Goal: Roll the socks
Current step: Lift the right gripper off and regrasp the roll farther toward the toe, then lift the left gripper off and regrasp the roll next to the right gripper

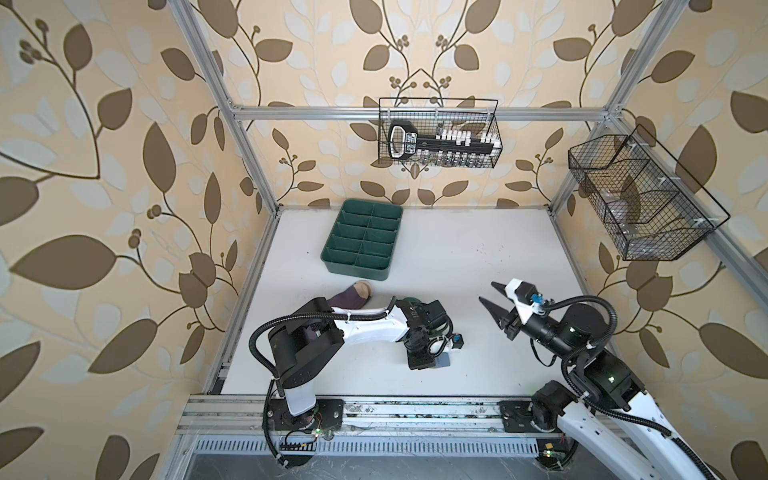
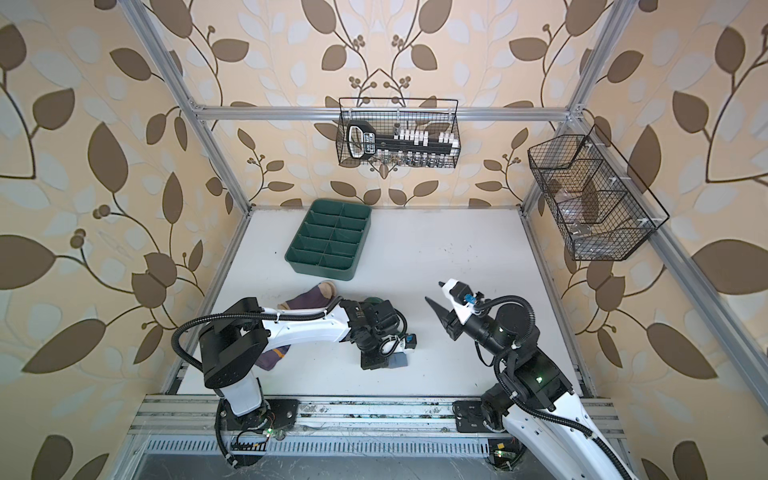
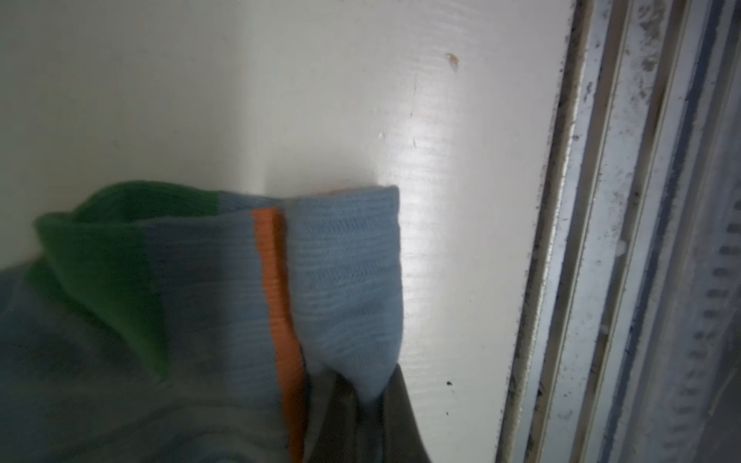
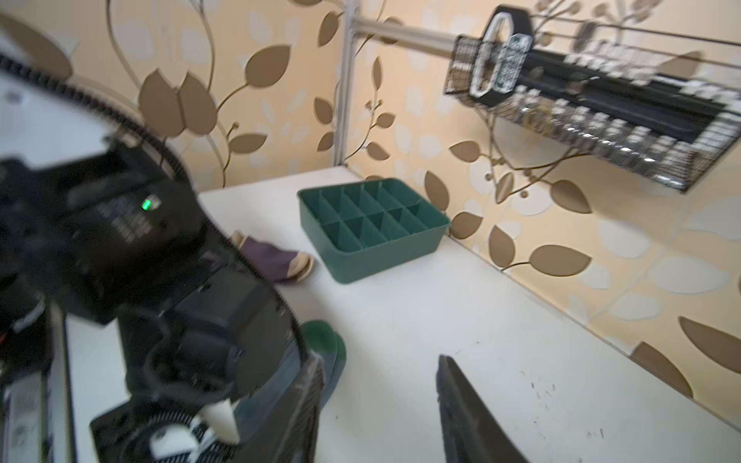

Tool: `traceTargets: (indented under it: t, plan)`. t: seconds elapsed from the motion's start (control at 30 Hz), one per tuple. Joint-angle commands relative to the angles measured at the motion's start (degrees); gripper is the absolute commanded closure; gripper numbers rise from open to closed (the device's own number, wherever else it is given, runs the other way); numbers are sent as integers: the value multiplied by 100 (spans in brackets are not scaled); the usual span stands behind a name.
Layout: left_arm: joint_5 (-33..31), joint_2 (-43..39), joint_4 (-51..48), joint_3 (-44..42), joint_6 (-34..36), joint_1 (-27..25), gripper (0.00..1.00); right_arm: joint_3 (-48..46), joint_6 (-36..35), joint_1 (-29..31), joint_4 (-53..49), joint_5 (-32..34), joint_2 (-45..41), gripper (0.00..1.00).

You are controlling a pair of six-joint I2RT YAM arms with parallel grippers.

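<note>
The left gripper is pinched tight on a folded edge of the light blue sock, low over the white table and well in front of the green divided tray. The right gripper hangs with its jaws spread and empty, forward and right of the tray. The purple sock lies just in front of the tray, partly under the left arm. Dark specks scuff the tabletop. Leaf-patterned wallpaper and aluminium framing enclose it, and a wire basket hangs on the wall above the tray.

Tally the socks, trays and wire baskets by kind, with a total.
Socks: 2 (purple sock, light blue sock)
Trays: 1 (green divided tray)
Wire baskets: 2 (back-wall basket, side-wall basket)
Total: 5
</note>
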Motion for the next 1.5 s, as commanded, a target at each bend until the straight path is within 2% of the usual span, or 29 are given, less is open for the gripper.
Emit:
traceTargets:
  t: [0.0, 0.1, 0.17, 0.27, 0.37, 0.47, 0.6, 0.73, 0.97, 1.07, 1.13, 1.17, 1.33, 1.47]
  plan:
    - [225, 415, -560, 146, -49, 241, 100, -169, -1269, 1101, -1362, 1113, 282, 53]
    - [367, 644, -710, 394, -97, 451, 100, -462, -1763, 2802, -1661, 2952, 637, 51]
    - [440, 753, -778, 496, -98, 512, 100, -668, -1851, 3785, -1587, 3875, 920, 50]
    - [484, 837, -832, 589, -116, 574, 100, -981, -1876, 4799, -1178, 4549, 1431, 49]
    - [484, 873, -834, 626, -150, 618, 100, -1298, -2017, 5168, -255, 4726, 2102, 47]
    - [509, 892, -854, 648, -156, 646, 100, -1399, -2203, 5161, 615, 4766, 2957, 45]
    - [520, 866, -835, 632, -152, 665, 100, -1508, -2439, 4770, 1911, 4665, 4020, 44]
    - [542, 805, -808, 579, -137, 665, 100, -1414, -2392, 4352, 2464, 4415, 4725, 45]
    - [580, 717, -773, 510, -102, 665, 100, -1224, -1933, 4273, 2174, 3992, 5459, 61]
    - [573, 683, -740, 485, -98, 665, 100, -1058, -1803, 4217, 1787, 3846, 5669, 78]
    - [511, 623, -696, 458, -108, 665, 94, -962, -1758, 4169, 1542, 3710, 5737, 90]
    - [496, 578, -706, 465, -124, 665, 89, -895, -1754, 4137, 1348, 3555, 5734, 92]
    - [492, -93, -1003, 665, -83, 656, 68, -580, -1539, 3885, 320, 2796, 5364, 96]
    - [-62, -998, -875, 413, -142, 673, 56, -559, -1456, 3759, -131, 2588, 5041, 100]
